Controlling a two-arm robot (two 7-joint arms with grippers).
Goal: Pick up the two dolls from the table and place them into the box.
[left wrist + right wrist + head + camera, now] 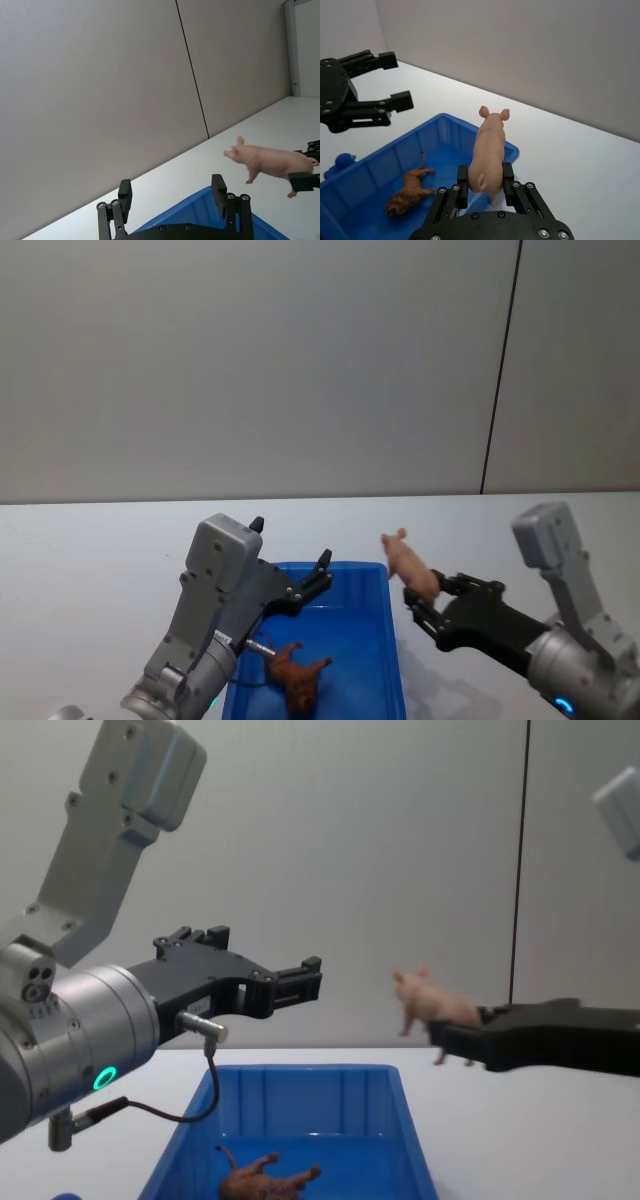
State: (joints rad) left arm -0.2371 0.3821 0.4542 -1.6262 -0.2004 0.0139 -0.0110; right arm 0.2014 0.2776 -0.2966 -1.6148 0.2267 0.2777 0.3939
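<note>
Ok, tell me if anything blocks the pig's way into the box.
Nothing visible does. The right pincer holds the pig raised by the right rim of the box; the left pincer hovers open over its left side.

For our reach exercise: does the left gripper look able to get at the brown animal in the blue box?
Probably yes: the left gripper hangs open above the box, the brown animal lies uncovered inside, and the right gripper holds the pig aside.
</note>
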